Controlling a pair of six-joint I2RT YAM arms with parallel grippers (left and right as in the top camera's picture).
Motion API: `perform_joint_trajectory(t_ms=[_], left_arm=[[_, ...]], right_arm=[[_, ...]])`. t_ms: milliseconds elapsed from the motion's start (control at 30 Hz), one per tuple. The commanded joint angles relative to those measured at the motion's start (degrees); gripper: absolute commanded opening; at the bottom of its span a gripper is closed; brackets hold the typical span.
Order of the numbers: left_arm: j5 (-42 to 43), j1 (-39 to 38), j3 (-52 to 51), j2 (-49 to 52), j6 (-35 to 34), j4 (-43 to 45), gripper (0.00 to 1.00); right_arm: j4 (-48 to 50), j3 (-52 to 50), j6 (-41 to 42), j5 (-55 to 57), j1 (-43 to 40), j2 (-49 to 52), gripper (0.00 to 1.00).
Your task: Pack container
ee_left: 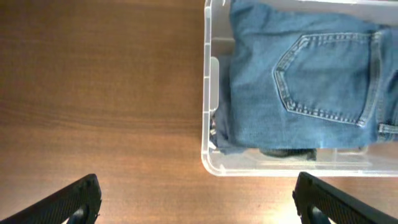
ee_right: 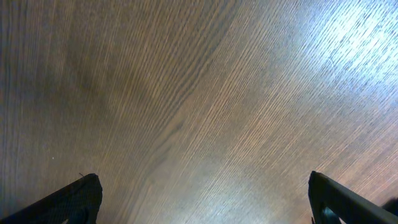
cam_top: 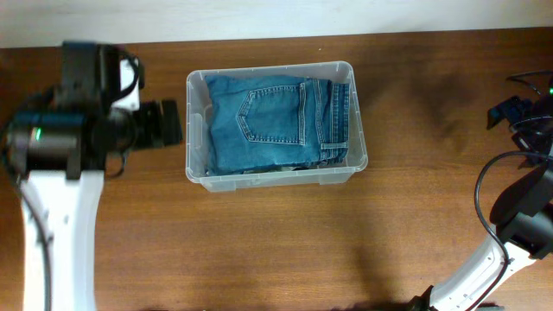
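Where the overhead camera looks straight down, a brown wood-grain table [cam_top: 259, 250] fills nearly the whole view, with a pale strip of wall [cam_top: 259, 17] along its far edge. The container [cam_top: 276, 180] stands on the table near the middle, toward the far side. Folded jeans [cam_top: 268, 121] lie flat inside and fill most of it. The left gripper [cam_top: 173, 123] hangs just beside the container's left wall. The right gripper [cam_top: 510, 112] is well apart at the table's right edge, with a wide stretch of wood between it and the container. From the left wrist, wood [ee_left: 93, 93] takes the left half and a rounded corner of the container [ee_left: 208, 93] the right, with the jeans [ee_left: 311, 81] showing a back pocket. The left gripper [ee_left: 196, 205] is spread wide over the wood just short of the container's wall. From the right wrist there is only table grain [ee_right: 186, 93], with glare at the upper right. The right gripper [ee_right: 205, 205] is also spread wide above it.
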Motion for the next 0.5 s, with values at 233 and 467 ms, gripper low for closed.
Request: perform_joint_trajectory(t_ms=[233, 467], left_arm=[[6.97, 0.09, -29.73, -28.41, -0.55, 21.4, 0.99], [10.19, 0.09, -54.1, -42.91, -1.18, 42.62, 0.99]], right_arm=[[0.02, -0.2, 0.5, 0.9, -0.07, -1.07, 0.98], [0.02, -0.2, 0.48, 0.9, -0.07, -1.07, 0.98]])
